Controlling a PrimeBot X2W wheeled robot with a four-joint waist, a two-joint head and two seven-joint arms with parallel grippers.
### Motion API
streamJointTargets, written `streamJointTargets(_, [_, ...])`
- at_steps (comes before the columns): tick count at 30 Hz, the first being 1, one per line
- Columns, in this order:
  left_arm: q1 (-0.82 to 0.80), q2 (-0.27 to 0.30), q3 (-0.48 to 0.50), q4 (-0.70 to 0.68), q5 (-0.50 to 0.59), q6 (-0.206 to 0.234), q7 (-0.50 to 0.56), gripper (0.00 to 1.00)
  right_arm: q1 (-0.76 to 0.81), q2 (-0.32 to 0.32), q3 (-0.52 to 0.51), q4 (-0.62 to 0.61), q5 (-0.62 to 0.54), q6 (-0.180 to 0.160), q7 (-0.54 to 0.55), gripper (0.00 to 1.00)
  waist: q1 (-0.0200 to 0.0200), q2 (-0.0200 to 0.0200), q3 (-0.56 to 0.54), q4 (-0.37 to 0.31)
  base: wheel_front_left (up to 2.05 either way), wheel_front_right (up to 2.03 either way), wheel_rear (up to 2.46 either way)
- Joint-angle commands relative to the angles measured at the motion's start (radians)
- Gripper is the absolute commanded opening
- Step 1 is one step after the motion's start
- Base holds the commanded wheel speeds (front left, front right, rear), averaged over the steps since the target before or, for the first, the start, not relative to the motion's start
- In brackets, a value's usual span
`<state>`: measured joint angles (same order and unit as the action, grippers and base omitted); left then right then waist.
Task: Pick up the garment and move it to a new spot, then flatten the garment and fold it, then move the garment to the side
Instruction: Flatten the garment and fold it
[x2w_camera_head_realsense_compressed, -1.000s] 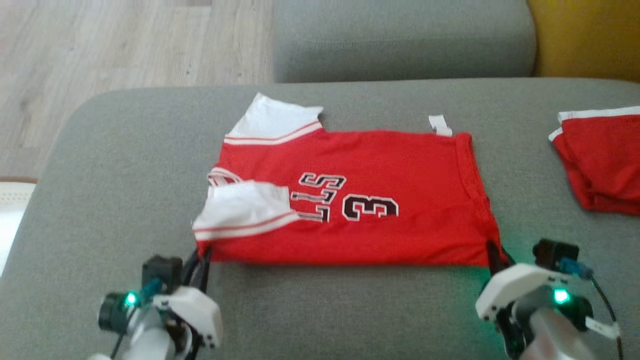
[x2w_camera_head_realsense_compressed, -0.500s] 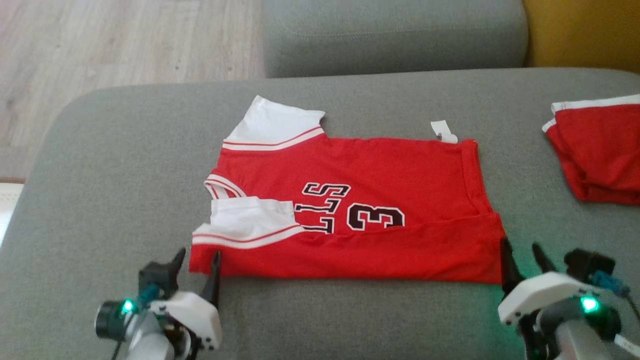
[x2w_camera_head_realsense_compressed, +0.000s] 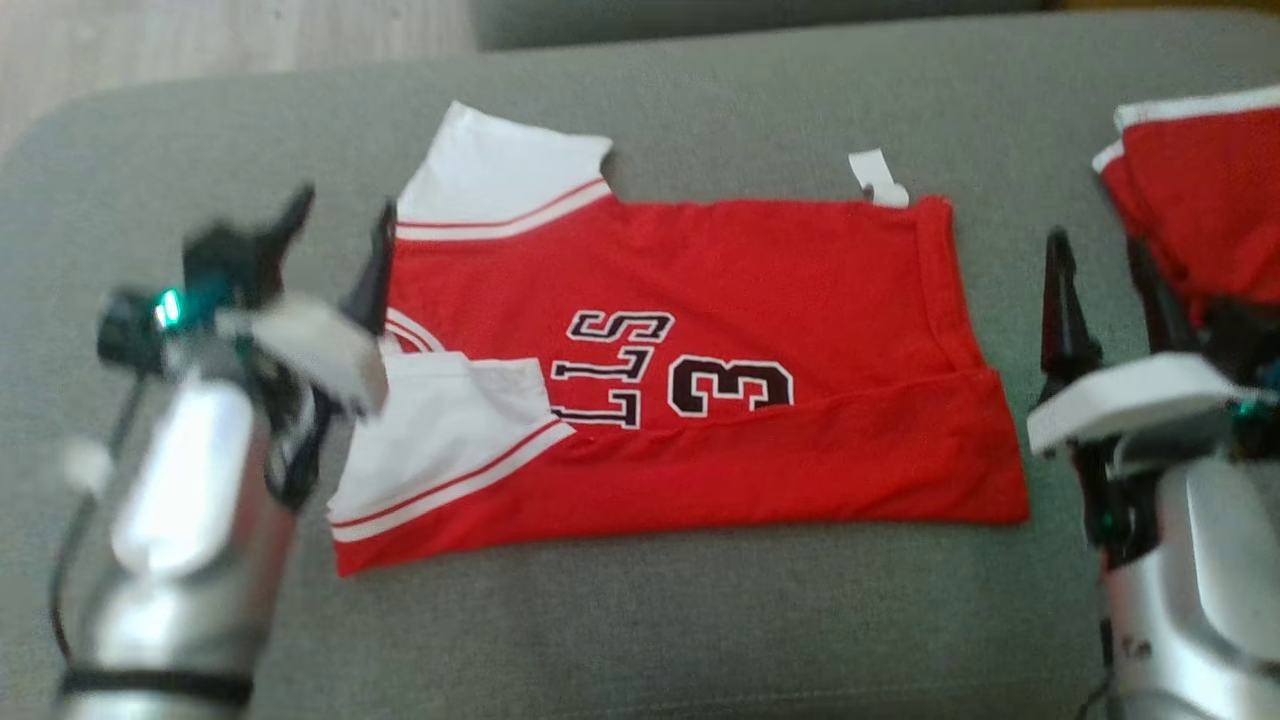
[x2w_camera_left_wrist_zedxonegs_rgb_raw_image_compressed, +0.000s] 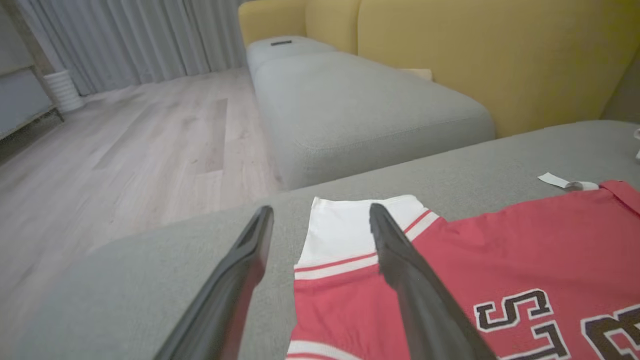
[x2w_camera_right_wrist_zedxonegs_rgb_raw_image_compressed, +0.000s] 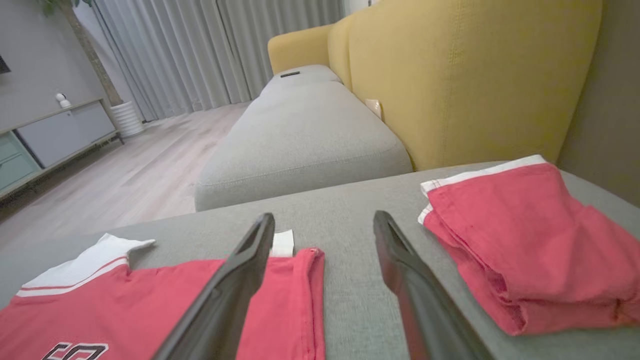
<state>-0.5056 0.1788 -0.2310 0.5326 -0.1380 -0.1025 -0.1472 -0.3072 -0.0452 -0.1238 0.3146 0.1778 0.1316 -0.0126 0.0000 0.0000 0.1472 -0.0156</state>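
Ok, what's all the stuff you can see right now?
jersey: one, red with white sleeves, middle of the near cushion
tag: one, white, at the jersey's far edge
folded garment: one, red with white trim, right of the jersey
near cushion: one, grey, under both garments
far seat: one, grey, beyond the near cushion
backrest: one, yellow, beside the far seat
curtains: one set, grey, far wall
floor: one, pale wood, left of seats
left gripper: one, dark, open, at the jersey's left edge
right gripper: one, dark, open, between jersey and folded garment
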Motion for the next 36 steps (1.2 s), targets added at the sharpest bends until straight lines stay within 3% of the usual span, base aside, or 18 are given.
streamJointTargets(1, [-0.112,0.041,0.018,-0.014,-0.018,-0.011,0.037,1.00,-0.056,-0.005,0.032,-0.049,-0.014,-0.001,0.009,1.00,0.0000,0.0000,0.059,-0.029,0.00,0.00,0.00])
streamJointTargets(7, [-0.331,0.131,-0.102,0.132,-0.095,-0.027,0.219,1.00,-0.143,-0.005,0.065,-0.091,-0.017,-0.001,0.030,1.00,0.0000,0.0000,0.153,-0.082,0.00,0.00,0.00])
streamJointTargets(15, [-0.542,0.237,-0.246,0.290,-0.253,-0.028,0.315,1.00,-0.200,-0.005,0.113,-0.137,0.007,-0.001,0.036,1.00,0.0000,0.0000,0.267,-0.141,0.00,0.00,0.00])
streamJointTargets(22, [-0.699,0.253,-0.287,0.427,-0.275,-0.028,0.300,1.00,-0.210,-0.005,0.156,-0.172,0.047,-0.001,0.022,1.00,0.0000,0.0000,0.356,-0.180,0.00,0.00,0.00])
streamJointTargets(36, [-0.822,0.259,-0.401,0.584,-0.292,-0.028,0.294,1.00,-0.220,-0.005,0.169,-0.187,0.073,-0.001,0.004,1.00,0.0000,0.0000,0.414,-0.221,0.00,0.00,0.00])
